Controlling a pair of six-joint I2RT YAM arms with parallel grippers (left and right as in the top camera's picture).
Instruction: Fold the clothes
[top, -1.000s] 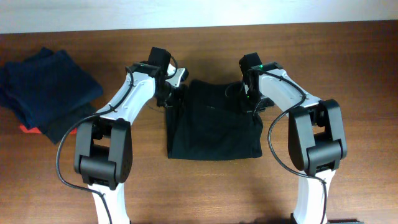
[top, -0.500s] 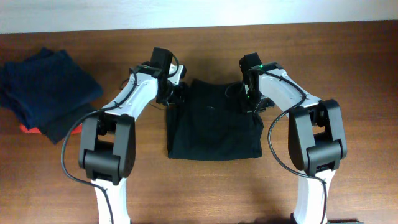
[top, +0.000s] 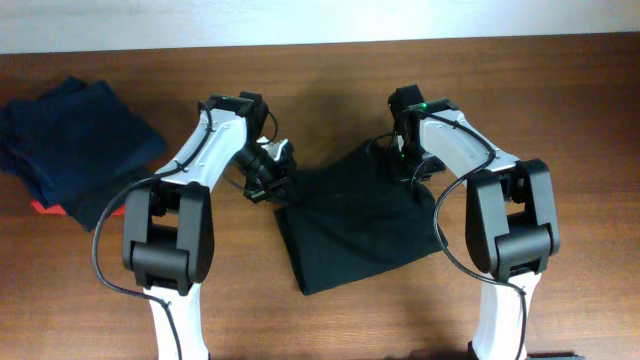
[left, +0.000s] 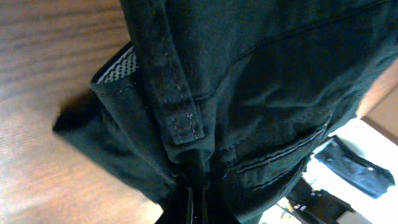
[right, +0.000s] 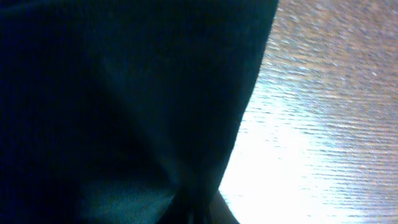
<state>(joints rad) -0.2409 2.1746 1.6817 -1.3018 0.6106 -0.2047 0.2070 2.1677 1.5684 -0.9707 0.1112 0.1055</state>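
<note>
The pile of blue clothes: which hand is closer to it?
Left. The left hand grips the black trousers' near edge; the right hand grips the edge farther from the pile of blue clothes.

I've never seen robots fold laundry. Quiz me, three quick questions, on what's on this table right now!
1. True or false: the left gripper pinches the black garment.
2. The pile of dark blue clothes sits: A) far left, apart from the garment; B) on the garment; C) in the left gripper.
3. Fill in: the scrap peeking from under that pile is ___ in colour.
Key: 1 true; 2 A; 3 red.
</note>
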